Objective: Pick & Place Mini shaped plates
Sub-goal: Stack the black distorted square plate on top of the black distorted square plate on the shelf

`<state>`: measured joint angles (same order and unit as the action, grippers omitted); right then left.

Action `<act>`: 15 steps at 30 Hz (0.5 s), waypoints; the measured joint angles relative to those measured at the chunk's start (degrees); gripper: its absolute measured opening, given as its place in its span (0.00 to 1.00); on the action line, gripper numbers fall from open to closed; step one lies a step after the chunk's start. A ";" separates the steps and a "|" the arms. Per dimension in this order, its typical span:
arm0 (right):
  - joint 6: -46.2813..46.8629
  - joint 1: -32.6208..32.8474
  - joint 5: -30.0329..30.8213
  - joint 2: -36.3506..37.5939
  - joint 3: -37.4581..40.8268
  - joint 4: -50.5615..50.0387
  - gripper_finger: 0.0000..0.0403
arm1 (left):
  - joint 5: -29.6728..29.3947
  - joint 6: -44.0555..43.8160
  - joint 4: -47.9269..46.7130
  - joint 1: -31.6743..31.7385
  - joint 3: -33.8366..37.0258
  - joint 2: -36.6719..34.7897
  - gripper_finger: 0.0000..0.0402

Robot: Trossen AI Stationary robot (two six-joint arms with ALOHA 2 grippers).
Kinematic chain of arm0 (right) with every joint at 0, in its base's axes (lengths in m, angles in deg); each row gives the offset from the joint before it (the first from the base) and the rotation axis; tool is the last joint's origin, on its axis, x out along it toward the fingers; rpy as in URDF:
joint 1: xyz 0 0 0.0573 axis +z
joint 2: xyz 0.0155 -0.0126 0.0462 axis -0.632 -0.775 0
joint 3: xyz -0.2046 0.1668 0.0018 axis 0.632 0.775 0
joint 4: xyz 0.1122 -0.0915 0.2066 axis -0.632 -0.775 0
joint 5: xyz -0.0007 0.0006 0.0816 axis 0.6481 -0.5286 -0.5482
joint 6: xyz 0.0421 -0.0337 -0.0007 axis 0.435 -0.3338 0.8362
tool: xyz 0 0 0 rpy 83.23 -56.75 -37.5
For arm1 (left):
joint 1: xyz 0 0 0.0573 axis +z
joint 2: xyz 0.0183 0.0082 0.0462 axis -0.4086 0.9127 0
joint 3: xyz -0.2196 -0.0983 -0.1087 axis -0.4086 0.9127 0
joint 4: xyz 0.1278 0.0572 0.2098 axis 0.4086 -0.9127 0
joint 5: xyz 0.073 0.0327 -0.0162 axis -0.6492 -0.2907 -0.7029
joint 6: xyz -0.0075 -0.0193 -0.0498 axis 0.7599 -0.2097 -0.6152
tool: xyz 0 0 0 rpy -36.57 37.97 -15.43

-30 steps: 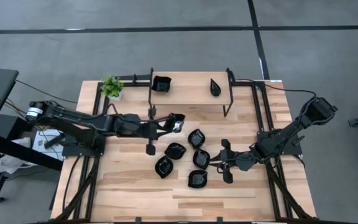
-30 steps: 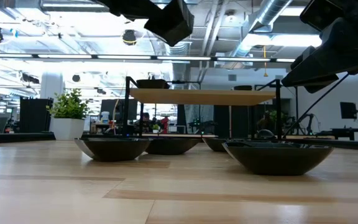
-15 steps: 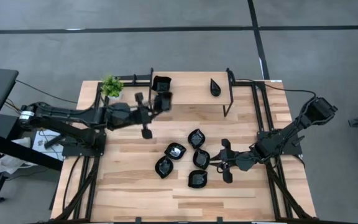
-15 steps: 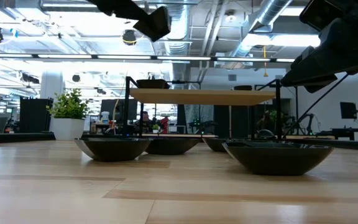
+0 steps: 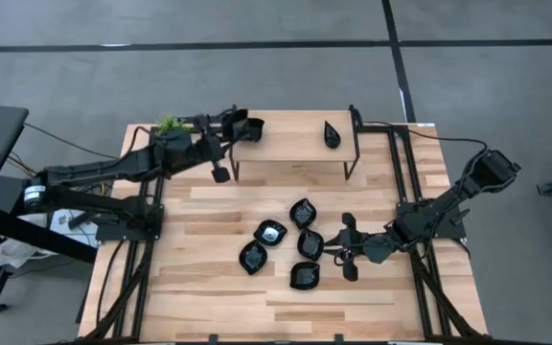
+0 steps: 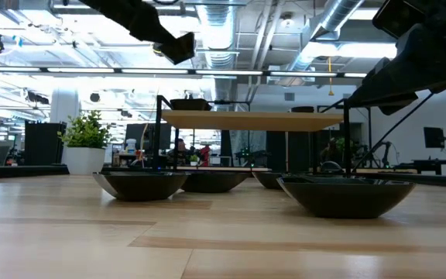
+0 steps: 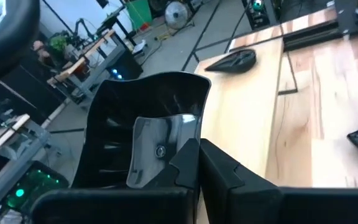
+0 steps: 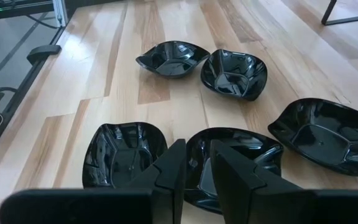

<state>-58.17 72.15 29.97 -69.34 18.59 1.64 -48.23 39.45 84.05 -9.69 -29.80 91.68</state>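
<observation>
The left hand [image 5: 241,127] is hovering over the left end of the raised wooden shelf [image 5: 295,146] at the far side of the counter [image 5: 209,287], its fingers [image 7: 229,177] pinched tight on the rim of a square black plate [image 7: 148,134], which is hanging in the air at the shelf's edge, just beside the small potted plant [image 5: 169,125]. A teardrop plate [image 5: 332,134] is sitting on the shelf's right part. Five more black plates [image 5: 286,249] are lying clustered on the counter in front of the shelf, close together. The right hand [image 5: 345,251] is waiting low just beside that cluster, its fingers [image 8: 169,174] standing slightly apart and gripping nothing that I can see
</observation>
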 joint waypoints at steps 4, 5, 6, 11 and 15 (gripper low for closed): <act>0.00 0.00 0.00 0.00 0.00 -0.02 0.17 | 0.34 1.43 0.02 2.99 0.00 0.27 0.03; -0.02 0.01 0.00 0.01 0.00 -0.02 0.17 | 0.39 1.63 0.05 3.56 0.00 0.27 0.03; -0.01 0.02 0.00 0.01 0.00 -0.02 0.17 | 0.75 1.67 0.08 4.03 0.00 0.27 0.03; -0.02 0.02 0.00 0.01 0.00 -0.02 0.17 | 2.11 2.36 0.07 4.99 0.00 0.41 0.02; -0.02 0.02 0.00 0.01 0.00 -0.02 0.17 | 2.06 3.01 0.03 4.97 -0.02 2.26 0.03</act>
<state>-58.20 72.17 29.97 -69.33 18.59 1.62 -46.17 42.46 84.09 -4.72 -29.82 93.94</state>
